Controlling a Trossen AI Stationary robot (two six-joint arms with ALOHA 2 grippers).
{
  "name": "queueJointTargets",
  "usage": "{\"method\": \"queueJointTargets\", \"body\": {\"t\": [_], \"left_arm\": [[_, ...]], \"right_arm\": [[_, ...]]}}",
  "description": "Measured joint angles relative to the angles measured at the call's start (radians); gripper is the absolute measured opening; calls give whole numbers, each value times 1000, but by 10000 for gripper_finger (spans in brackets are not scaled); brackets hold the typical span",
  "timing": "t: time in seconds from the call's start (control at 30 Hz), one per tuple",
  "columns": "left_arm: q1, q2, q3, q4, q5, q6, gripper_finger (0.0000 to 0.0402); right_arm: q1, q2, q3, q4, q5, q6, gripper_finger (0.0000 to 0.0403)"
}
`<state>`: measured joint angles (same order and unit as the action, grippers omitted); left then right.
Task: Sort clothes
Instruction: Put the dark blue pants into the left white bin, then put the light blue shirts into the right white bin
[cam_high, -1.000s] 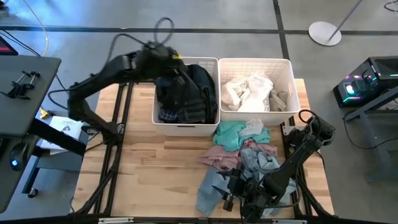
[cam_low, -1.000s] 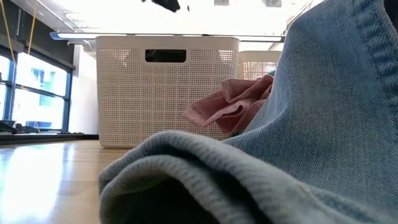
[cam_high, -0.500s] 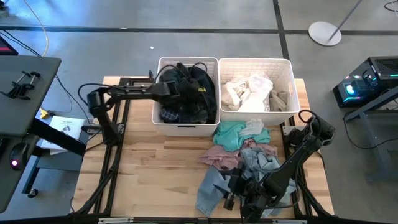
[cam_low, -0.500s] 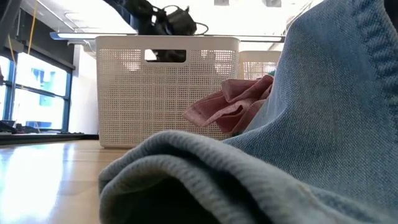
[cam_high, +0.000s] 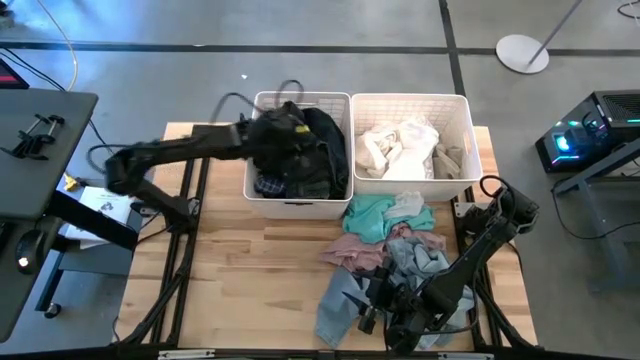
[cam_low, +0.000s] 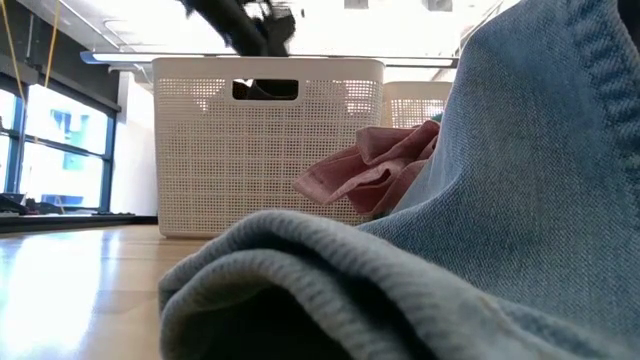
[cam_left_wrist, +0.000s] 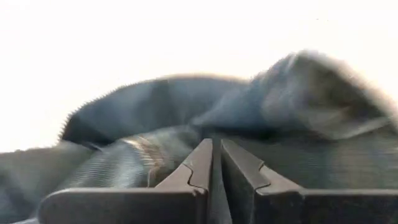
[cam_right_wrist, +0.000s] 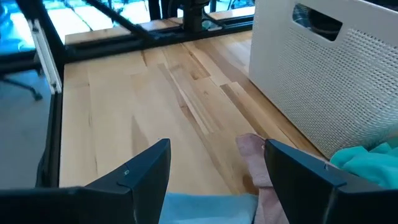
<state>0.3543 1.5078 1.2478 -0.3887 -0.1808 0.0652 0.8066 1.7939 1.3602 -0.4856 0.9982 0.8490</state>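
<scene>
The left claw (cam_high: 283, 130), fingers together, sits over the dark clothes (cam_high: 318, 150) in the left basket (cam_high: 262, 196), while the right claw (cam_high: 365, 312), fingers apart, hovers above the loose clothes pile (cam_high: 385, 245).

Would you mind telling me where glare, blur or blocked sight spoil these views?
Left wrist view: background blown out white, dark garment motion-blurred. Low view: bright ceiling glare, denim close up fills the right side, out of focus; left arm smeared at top. High view: evenly lit, left gripper slightly blurred over the left basket.
</scene>
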Motion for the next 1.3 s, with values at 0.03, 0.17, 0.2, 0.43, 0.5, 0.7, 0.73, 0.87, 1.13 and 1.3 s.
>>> {"method": "queueJointTargets", "body": {"t": [0.03, 0.17, 0.2, 0.43, 0.5, 0.7, 0.73, 0.87, 1.13, 1.3], "left_arm": [[-8, -41, 0, -4, 0, 5, 26], [-42, -198, 0, -38, -1, 6, 54], [-54, -232, 1, -52, -1, 4, 64], [-198, -418, -9, -229, -3, -87, 127], [-258, -461, -48, -257, -6, -128, 134], [-445, -551, -263, -179, -112, -277, 137], [-472, -559, -301, -157, -133, -301, 136], [-569, -566, -441, -23, -183, -362, 136], [-695, -557, -561, 189, -199, -383, 136], [-761, -557, -562, 223, -218, -386, 136]], "right_arm": [[0, 0, 0, -1, -8, -15, 248], [9, -8, 0, 3, -81, -65, 248], [11, -18, 0, 2, -112, -68, 248], [9, -102, 1, -124, -283, 30, 248], [-11, -114, 1, -229, -308, 20, 248], [-185, -114, 1, -641, -346, 191, 248], [-225, -113, 1, -686, -342, 237, 248], [-368, -111, 0, -717, -295, 302, 248], [-578, -2, 0, -681, -616, 83, 221], [-574, 101, 0, -634, -716, 23, 113]]}}
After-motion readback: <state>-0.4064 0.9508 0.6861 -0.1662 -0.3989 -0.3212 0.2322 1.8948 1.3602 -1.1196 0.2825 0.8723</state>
